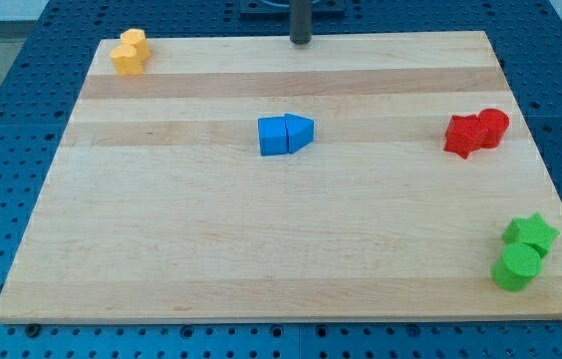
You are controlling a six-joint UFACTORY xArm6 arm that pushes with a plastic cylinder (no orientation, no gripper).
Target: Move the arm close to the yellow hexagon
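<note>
Rod and board filled the single camera view. The tip (301, 42) stood at the middle of the board's (261, 269) top edge, touching no block. There was no gripper on this arm, only the bare rod, so nothing could be spread or pinched.

The yellow blocks (131, 52) sat in the top-left corner, two pieces pressed together. Which of the pair was the hexagon I could not make out with certainty; the farther, upper one looked likelier. From the tip the pair lay well apart toward the view's left, almost level with it along the top edge, so I judged the coming move to be a nearly straight slide leftward.

Nothing stood between them. The blue pair (286, 135) rested near the centre, the red pair (477, 132) by the right edge, the green pair (523, 252) in the bottom-right corner.

The rod's upper part was cut off by the view's top.
</note>
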